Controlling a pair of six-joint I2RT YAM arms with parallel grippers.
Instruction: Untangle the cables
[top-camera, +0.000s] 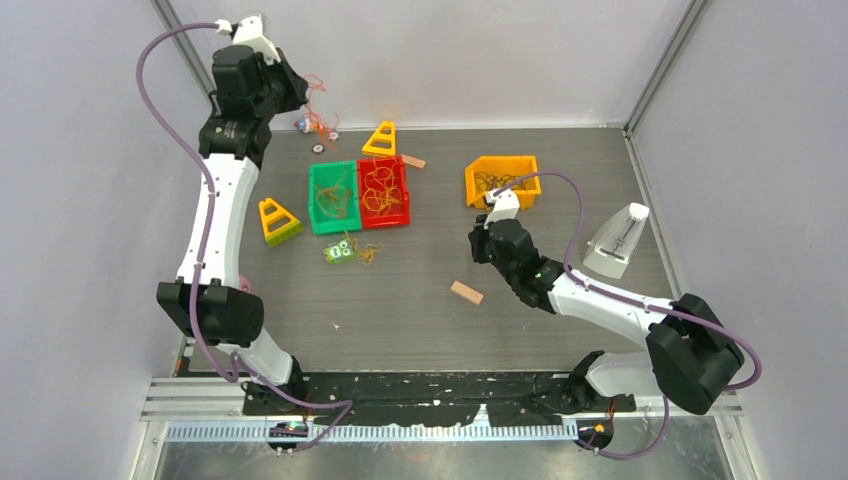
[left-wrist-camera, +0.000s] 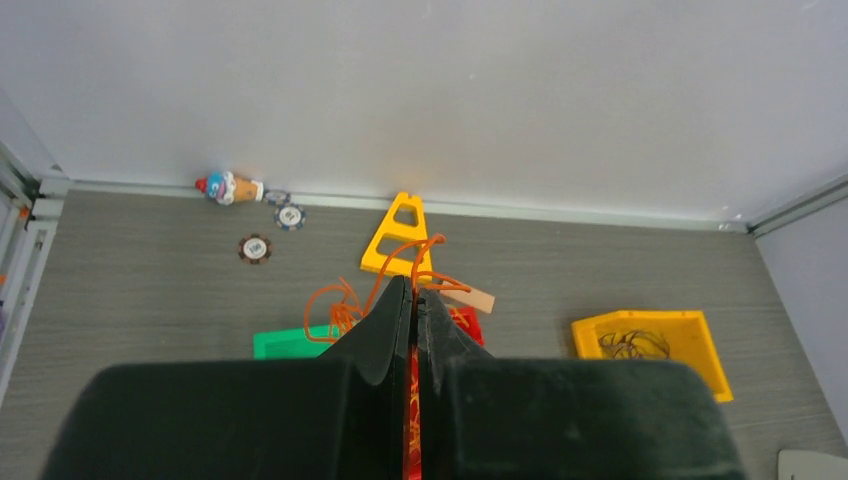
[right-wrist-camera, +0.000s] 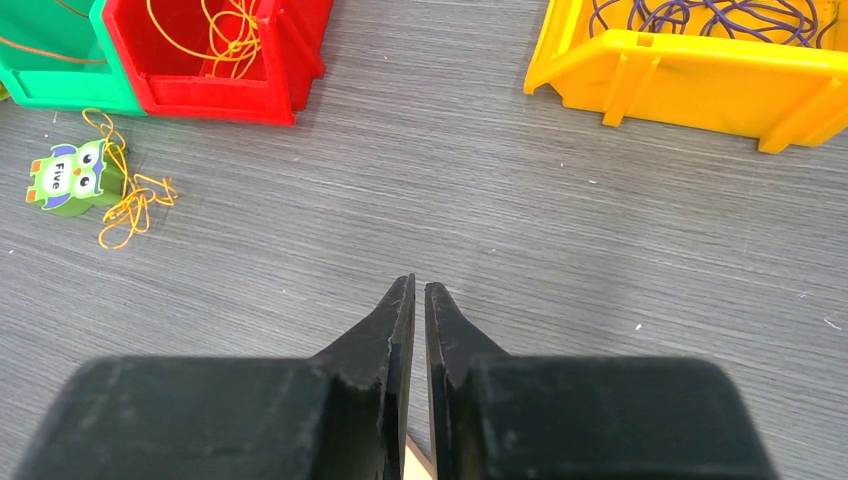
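Note:
My left gripper (top-camera: 305, 96) is raised near the back wall and shut on a thin orange cable (top-camera: 318, 100). The cable's loops (left-wrist-camera: 335, 305) hang beside the fingertips (left-wrist-camera: 400, 290) in the left wrist view. More orange cable lies in the green bin (top-camera: 333, 197), yellow cable in the red bin (top-camera: 383, 190) and dark purple cable (right-wrist-camera: 700, 15) in the yellow bin (top-camera: 502, 180). A small yellow cable clump (right-wrist-camera: 130, 195) lies by the owl card (right-wrist-camera: 65, 178). My right gripper (top-camera: 481, 240) is shut and empty above the table, in front of the yellow bin (right-wrist-camera: 417, 290).
Two yellow triangular stands (top-camera: 381, 139) (top-camera: 277, 220) flank the bins. Wood blocks (top-camera: 414, 161) lie at mid-table (top-camera: 466, 292) and behind the red bin. A white wedge-shaped object (top-camera: 618, 240) sits at the right. Poker chips and a small toy (left-wrist-camera: 230, 187) lie by the back wall.

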